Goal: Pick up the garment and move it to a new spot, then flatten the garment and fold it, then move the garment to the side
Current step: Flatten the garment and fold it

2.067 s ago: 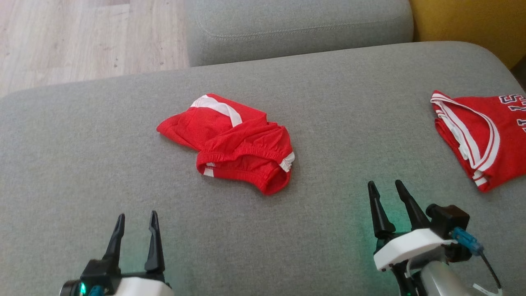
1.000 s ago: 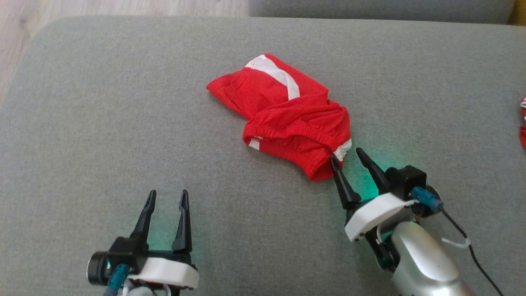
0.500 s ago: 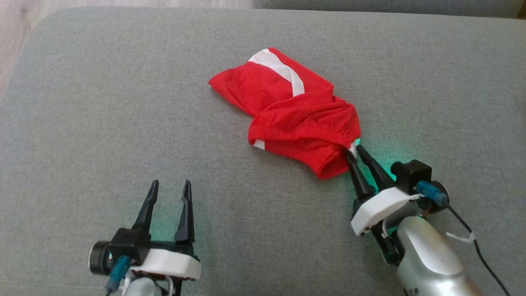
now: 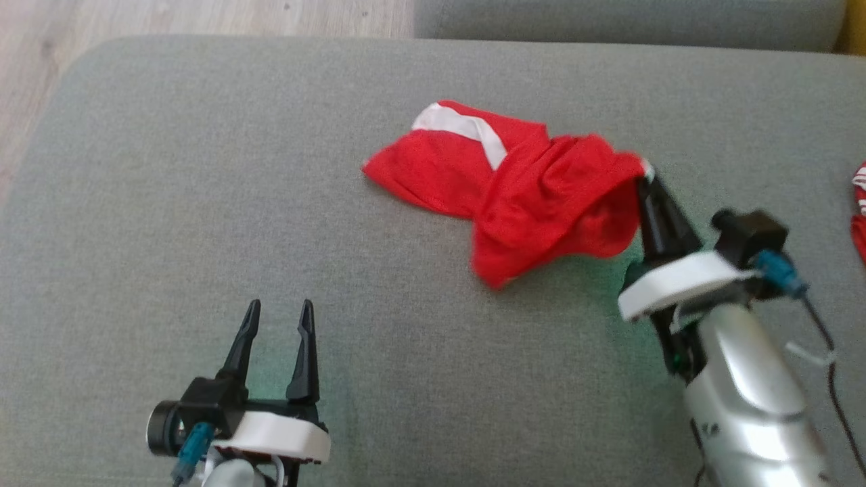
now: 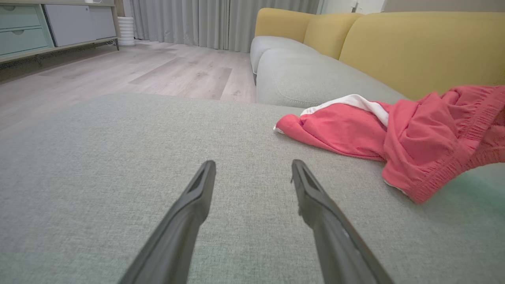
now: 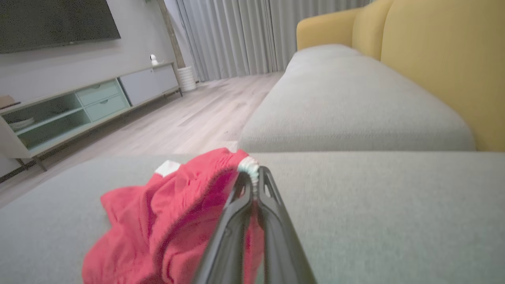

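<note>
The garment (image 4: 528, 182) is a pair of red shorts with white stripes, crumpled on the grey sofa cushion (image 4: 169, 203). My right gripper (image 4: 646, 177) is shut on its waistband corner and holds that edge lifted, so the cloth hangs from the fingertips while its far leg rests on the cushion. The right wrist view shows the closed fingers pinching the white-trimmed edge (image 6: 249, 169) of the garment (image 6: 165, 228). My left gripper (image 4: 279, 311) stands open over bare cushion at the lower left, apart from the garment (image 5: 394, 134), with nothing between its fingers (image 5: 197, 197).
A second red and white garment (image 4: 859, 216) peeks in at the right edge. Another grey seat cushion (image 4: 609, 20) lies beyond, with yellow backrests (image 5: 414, 43). Wooden floor (image 4: 169, 17) lies past the cushion's far left edge.
My right gripper closed on the garment's waistband corner and lifted it up and to the right, dragging the cloth. The left gripper stayed put. The camera shifted a little.
</note>
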Tool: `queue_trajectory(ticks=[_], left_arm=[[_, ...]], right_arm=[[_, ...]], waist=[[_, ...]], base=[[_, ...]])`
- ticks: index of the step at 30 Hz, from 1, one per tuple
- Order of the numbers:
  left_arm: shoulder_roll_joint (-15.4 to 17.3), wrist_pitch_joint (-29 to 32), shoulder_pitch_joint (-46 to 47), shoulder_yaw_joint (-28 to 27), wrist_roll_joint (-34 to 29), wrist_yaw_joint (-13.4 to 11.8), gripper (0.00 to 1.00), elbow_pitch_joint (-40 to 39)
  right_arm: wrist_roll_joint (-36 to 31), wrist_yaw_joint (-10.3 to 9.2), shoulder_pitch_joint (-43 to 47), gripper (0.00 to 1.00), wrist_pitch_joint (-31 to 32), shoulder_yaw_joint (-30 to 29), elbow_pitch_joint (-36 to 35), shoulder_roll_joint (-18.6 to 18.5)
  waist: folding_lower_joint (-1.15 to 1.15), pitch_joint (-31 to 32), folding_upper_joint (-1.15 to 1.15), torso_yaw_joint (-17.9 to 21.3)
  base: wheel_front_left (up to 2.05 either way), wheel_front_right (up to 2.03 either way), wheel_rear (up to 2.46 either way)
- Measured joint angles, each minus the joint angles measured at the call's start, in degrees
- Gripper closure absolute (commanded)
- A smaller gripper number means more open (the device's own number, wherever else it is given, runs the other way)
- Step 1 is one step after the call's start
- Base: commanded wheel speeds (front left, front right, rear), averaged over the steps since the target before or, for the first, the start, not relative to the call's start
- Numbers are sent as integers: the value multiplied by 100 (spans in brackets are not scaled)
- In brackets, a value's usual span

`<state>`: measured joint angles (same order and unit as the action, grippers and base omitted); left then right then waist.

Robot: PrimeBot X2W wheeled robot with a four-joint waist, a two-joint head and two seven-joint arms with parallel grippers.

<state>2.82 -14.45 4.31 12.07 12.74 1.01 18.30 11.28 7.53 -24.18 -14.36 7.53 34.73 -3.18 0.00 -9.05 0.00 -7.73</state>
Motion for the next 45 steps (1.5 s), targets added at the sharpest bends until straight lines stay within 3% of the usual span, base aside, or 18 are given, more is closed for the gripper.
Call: queue_trajectory(ticks=[11,19,25,30,34,39,45], left_arm=[[-1,0,-133,49,142,-7,0,5],[0,0,-162,-34,142,-8,0,7],[-1,0,-156,118,210,-8,0,14],[1,0,-158,311,332,-51,0,33],[1,0,-175,370,347,-100,0,40],[3,0,-329,333,347,-103,0,37],[3,0,-363,267,339,-103,0,21]], right_arm=[[-177,0,-222,100,0,-838,394,-165],[-236,0,-280,100,0,-879,-266,-222],[-260,0,-1507,100,-1,46,-976,-510],[-140,0,-2321,100,-33,1159,-977,-584],[288,0,-2347,100,-33,1990,-960,-587],[592,0,-2286,100,-33,2353,-1192,-720],[969,0,-1282,100,-34,2674,-1244,-1419]], waist=[[0,175,0,-36],[0,225,0,16],[0,289,0,-98],[0,355,0,-379],[0,394,0,-727],[0,398,0,-829],[1,347,0,-594]], base=[[0,0,0],[0,0,0],[0,0,0],[0,0,0],[0,0,0],[0,0,0],[0,0,0]])
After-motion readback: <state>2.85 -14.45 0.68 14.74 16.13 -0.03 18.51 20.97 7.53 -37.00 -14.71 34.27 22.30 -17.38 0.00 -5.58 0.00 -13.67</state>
